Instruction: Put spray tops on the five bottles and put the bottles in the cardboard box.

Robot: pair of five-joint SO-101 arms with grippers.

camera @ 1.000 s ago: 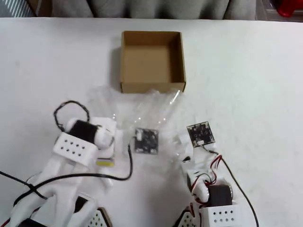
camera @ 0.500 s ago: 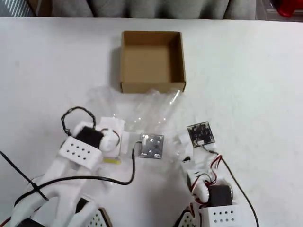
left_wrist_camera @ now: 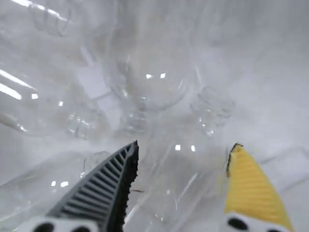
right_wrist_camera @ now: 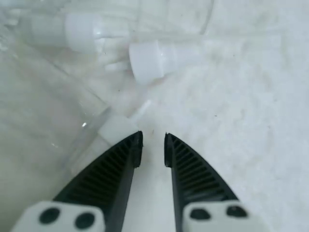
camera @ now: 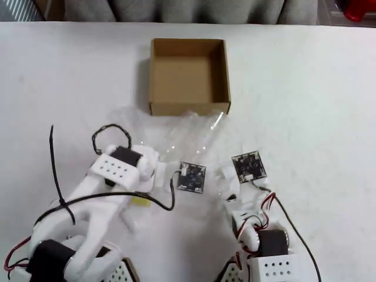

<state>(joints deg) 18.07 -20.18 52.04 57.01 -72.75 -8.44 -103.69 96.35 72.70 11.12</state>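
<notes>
Most likely to go wrong at the grab. Closing the left pincer (left_wrist_camera: 183, 147) on the heap of clear bottles (camera: 189, 136) could squirt one out sideways, being smooth, round, light and piled against each other. Could also catch two at once, or shove the heap against the cardboard box (camera: 188, 108) standing just beyond it on the far side. Hard to tell one bottle from the next through the glare, so easy to misjudge which neck belongs to which body. On the right, could scatter the white spray tops (right_wrist_camera: 149, 60) instead of picking one, loose on the desk (camera: 311, 94) and touching one another.

Hovers with the left pincer spread wide, grey finger (left_wrist_camera: 111, 188) and yellow finger (left_wrist_camera: 251, 188) well apart, nothing clamped. Looks down on a clear body under the gap, with two threaded necks just beyond the tips.

Holds the right pincer almost together, only a narrow gap between the black fingers (right_wrist_camera: 111, 183), nothing in it. Has the spray tops near, beyond the tips, and a small white piece just beside one finger. No bottle in the box yet.
</notes>
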